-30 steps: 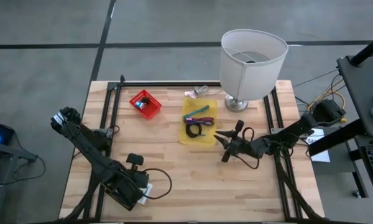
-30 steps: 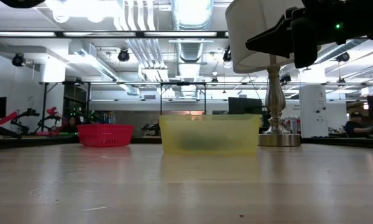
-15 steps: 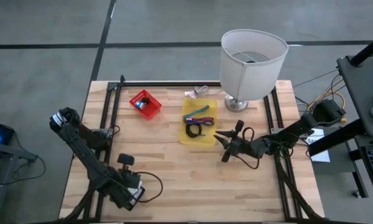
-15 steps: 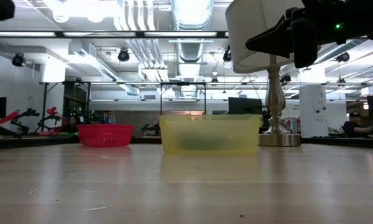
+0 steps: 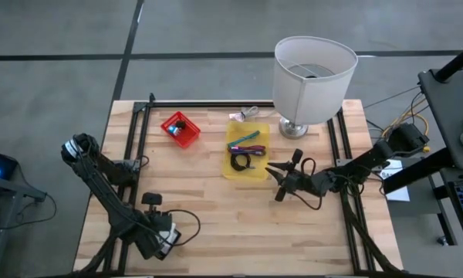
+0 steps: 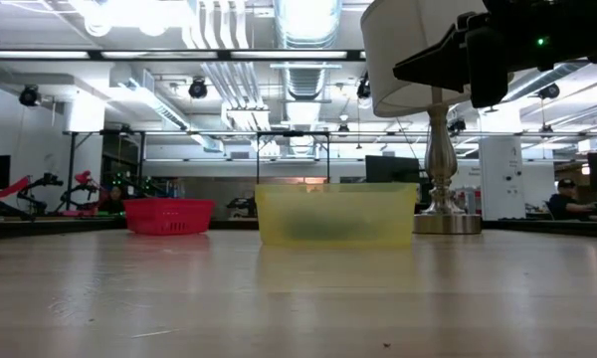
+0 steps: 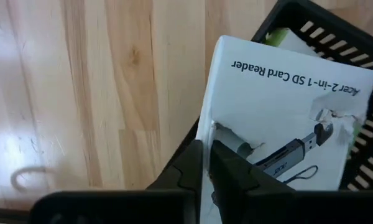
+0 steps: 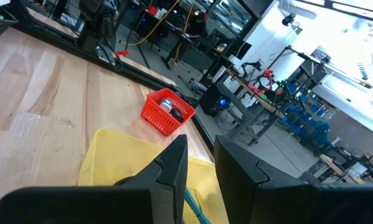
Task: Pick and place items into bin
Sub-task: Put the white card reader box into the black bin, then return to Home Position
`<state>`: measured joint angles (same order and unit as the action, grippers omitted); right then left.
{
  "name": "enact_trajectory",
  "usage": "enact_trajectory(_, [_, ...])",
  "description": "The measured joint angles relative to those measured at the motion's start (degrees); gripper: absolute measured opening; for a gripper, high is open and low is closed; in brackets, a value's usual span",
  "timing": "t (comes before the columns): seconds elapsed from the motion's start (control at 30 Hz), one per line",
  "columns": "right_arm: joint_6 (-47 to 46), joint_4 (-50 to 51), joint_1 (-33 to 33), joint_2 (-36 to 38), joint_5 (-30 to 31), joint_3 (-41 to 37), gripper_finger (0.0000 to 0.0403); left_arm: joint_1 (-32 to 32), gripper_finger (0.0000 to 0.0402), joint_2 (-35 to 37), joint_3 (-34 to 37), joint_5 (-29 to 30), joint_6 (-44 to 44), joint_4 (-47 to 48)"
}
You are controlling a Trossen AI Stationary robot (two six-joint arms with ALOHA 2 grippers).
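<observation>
My left gripper (image 7: 206,148) hangs near the table's front left corner (image 5: 160,234), pointing down, shut on a white card (image 7: 286,112) printed "SD Card Reader". Under the card shows a black slotted basket (image 7: 360,168). The yellow bin (image 5: 247,150) stands at the table's middle and holds a teal and a purple slim tool (image 5: 244,141) and a coiled black cable (image 5: 241,161). My right gripper (image 5: 275,181) hovers level just right of the bin, open and empty, its fingers pointing at the bin (image 8: 137,155). My left gripper pinches the white card between its two fingers at one long edge (image 7: 209,127), beside a torn patch. The fingers come from above, pointing down. The card's printed face is turned up over the black basket; whether it rests on the basket I cannot tell.
A small red basket (image 5: 180,129) with a dark item stands left of the bin. A lamp with a white shade (image 5: 312,73) stands at the far right. Black frame rails run along the left, far and right sides. Bare wood lies between the arms.
My left gripper has sunk and moved toward the table's left edge, rolling a little, and has stayed shut on the card. The right arm has kept still.
</observation>
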<state>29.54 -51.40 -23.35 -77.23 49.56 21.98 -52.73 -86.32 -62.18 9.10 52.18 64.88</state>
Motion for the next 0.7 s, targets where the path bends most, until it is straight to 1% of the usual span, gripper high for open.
enact_trajectory(0.27, [-0.6,-0.1,0.0,0.0,0.0,0.1,0.0068,0.1,0.007,0.0,0.1,0.2,0.1,0.1])
enact_trajectory(0.5, [-0.7,0.0,0.0,0.0,0.0,0.7,0.0068,0.1,0.0127,0.8,0.1,1.9,0.0,0.2])
enact_trajectory(0.6, [-0.7,0.1,0.0,0.0,0.0,0.7,0.0068,0.1,0.0143,1.8,0.1,1.9,0.1,0.2])
enact_trajectory(0.7, [-0.7,0.1,0.0,0.0,0.0,0.7,0.0068,0.1,0.0149,3.4,-0.5,1.9,0.5,0.1])
